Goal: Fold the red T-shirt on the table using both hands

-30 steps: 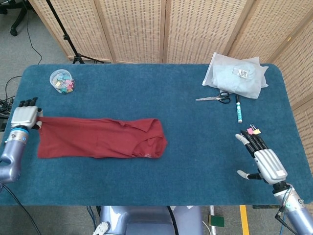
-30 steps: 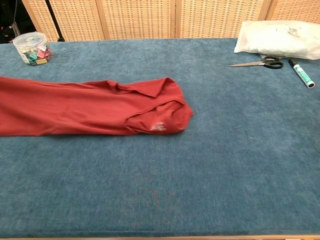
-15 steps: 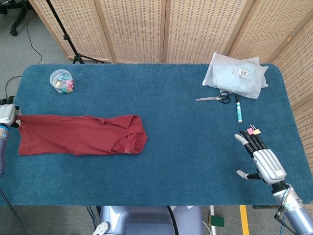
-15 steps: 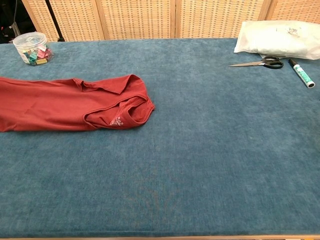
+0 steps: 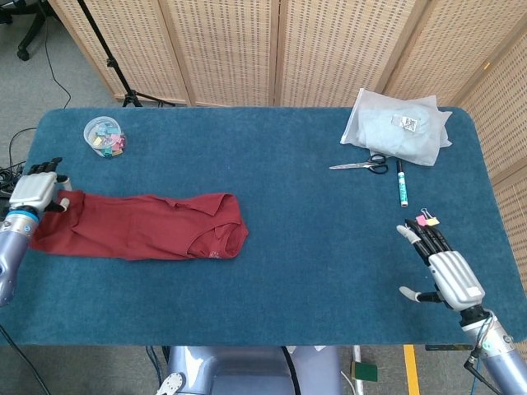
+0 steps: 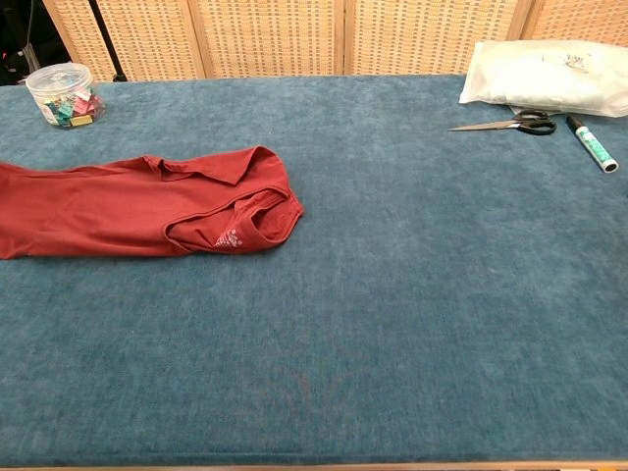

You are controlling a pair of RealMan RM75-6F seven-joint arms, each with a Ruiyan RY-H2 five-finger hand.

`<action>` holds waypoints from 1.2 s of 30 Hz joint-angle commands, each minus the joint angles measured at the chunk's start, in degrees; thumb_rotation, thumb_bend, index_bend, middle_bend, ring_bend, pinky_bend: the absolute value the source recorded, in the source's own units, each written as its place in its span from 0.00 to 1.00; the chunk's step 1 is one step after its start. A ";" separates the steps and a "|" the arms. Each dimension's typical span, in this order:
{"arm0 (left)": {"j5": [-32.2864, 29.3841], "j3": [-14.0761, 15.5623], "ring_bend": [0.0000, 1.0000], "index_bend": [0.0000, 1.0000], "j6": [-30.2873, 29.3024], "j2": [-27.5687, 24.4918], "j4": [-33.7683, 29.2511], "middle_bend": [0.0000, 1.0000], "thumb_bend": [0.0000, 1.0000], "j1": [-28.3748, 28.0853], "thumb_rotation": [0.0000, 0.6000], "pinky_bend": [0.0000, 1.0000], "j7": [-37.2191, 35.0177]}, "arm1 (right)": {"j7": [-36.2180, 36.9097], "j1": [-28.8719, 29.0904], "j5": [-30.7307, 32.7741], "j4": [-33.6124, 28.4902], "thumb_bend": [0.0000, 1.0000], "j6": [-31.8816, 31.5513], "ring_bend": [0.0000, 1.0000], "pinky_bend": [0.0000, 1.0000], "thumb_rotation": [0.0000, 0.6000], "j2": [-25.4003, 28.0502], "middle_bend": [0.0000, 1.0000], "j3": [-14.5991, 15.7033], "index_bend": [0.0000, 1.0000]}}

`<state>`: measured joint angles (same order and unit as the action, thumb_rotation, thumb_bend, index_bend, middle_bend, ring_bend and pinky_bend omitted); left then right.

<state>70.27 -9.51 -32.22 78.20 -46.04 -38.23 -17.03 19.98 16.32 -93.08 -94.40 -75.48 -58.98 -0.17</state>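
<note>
Folded lengthwise into a strip, red T-shirt at the desk's left end, hem corner grasped by left hand, seemingly for the crosswise fold; right hand well apart, fingers spread, holding nothing.

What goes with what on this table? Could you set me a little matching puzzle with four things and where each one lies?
Things:
1. red T-shirt
2. scissors
3. jar of clips
4. right robot hand

Places:
a. far left corner
b. near right edge, open above the cloth
c. left side, lying long and narrow
d. beside the white bag

Pairs: 1-c, 2-d, 3-a, 4-b
</note>
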 commanded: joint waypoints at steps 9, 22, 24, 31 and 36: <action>0.76 -3.31 0.00 0.73 -10.07 -8.48 -25.29 0.00 0.61 0.65 1.00 0.00 2.01 | 0.98 -0.13 -0.87 -0.33 0.00 -0.52 0.00 0.00 1.00 0.53 0.00 0.27 0.00; -12.70 -6.71 0.00 0.73 -17.17 -0.31 -33.54 0.00 0.61 -5.16 1.00 0.00 24.62 | 2.63 -0.08 -1.99 -0.55 0.00 -0.86 0.00 0.00 1.00 1.17 0.00 0.72 0.00; -15.25 -7.10 0.00 0.73 -18.28 1.37 -33.95 0.00 0.61 -6.23 1.00 0.00 27.90 | 2.98 -0.04 -2.03 -0.53 0.00 -0.86 0.00 0.00 1.00 1.28 0.00 0.74 0.00; -22.63 -7.79 0.00 0.73 -20.60 6.51 -33.72 0.00 0.61 -10.13 1.00 0.00 37.17 | 3.99 0.07 -2.12 -0.39 0.00 -0.84 0.00 0.00 1.00 1.54 0.00 0.81 0.00; -26.61 -7.83 0.00 0.73 -20.83 10.11 -30.86 0.00 0.61 -13.23 1.00 0.00 42.37 | 4.78 0.07 -2.19 -0.32 0.00 -0.96 0.00 0.00 1.00 1.72 0.00 0.86 0.00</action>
<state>45.25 -17.18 -52.73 86.79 -78.24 -50.07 23.63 24.71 16.39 -95.26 -94.73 -76.42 -57.28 0.68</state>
